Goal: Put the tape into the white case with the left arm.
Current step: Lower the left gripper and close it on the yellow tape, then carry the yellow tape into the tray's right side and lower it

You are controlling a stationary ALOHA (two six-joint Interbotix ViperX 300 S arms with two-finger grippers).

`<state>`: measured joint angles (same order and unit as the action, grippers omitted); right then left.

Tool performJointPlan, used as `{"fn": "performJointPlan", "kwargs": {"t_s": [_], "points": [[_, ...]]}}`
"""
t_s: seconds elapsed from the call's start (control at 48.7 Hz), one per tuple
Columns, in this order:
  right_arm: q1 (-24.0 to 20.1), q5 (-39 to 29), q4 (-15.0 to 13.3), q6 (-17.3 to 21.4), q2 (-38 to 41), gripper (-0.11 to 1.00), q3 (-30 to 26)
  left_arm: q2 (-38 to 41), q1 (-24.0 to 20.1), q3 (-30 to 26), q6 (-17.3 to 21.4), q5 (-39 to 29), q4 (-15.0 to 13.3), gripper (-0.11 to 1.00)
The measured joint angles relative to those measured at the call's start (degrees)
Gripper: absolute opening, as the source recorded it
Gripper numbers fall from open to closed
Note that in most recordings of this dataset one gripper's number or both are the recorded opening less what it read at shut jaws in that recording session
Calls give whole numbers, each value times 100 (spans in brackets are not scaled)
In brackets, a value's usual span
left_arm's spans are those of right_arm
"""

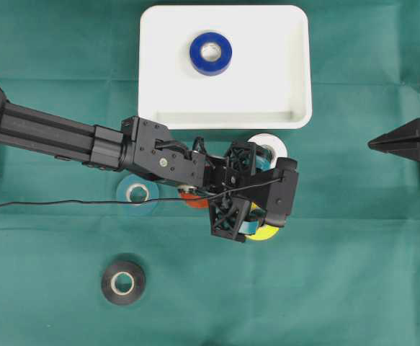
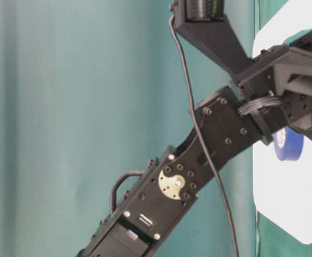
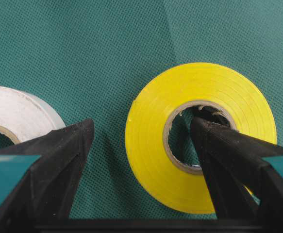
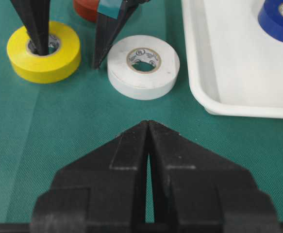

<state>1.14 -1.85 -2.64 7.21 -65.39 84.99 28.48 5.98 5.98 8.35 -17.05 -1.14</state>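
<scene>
The left gripper (image 3: 141, 145) is spread wide and lowered over the yellow tape (image 3: 199, 133): one finger (image 3: 219, 160) is seen inside the core, the other (image 3: 58, 160) on the cloth (image 3: 83, 48) outside the roll, between it and the white tape (image 3: 15, 114). Nothing is clamped yet. In the overhead view the yellow tape (image 1: 264, 232) lies at about 6 o'clock from the case (image 1: 224, 115), near its front rim and outside it.

For a sound grasp, the jaws would best be closed only once both tips are judged to be low against the cloth, so that the roll's wall is pinched squarely. The outer finger should be kept clear of the white tape, which sits just beside it. The roll should be lifted above the rim before being carried toward 12 o'clock.

Six tapes are counted: blue (image 1: 210, 52) in the case; yellow, white, red (image 1: 193, 198), a pale blue one (image 1: 137, 193) and black (image 1: 123, 282) on the cloth. One case is seen, and two arms. The right gripper (image 4: 148, 141) is pressed closed, empty.
</scene>
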Motion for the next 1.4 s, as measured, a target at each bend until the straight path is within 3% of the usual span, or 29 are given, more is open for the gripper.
{"fn": "performJointPlan", "kwargs": {"t_s": [0.103, 0.288, 0.637, 1.068, 1.397], "points": [[0, 9, 0, 0, -9, -9, 0, 0, 0, 0, 0, -9, 0, 77], [0, 9, 0, 0, -9, -9, 0, 9, 18, 0, 0, -18, 0, 27], [0, 9, 0, 0, -9, -9, 0, -53, 79, 0, -9, -158, 0, 27], [0, 0, 0, 0, -9, -9, 9, -1090, 316, 0, -9, -694, 9, 27], [0, 9, 0, 0, 0, -9, 9, -1248, -53, 0, 26, -835, 18, 27]]}}
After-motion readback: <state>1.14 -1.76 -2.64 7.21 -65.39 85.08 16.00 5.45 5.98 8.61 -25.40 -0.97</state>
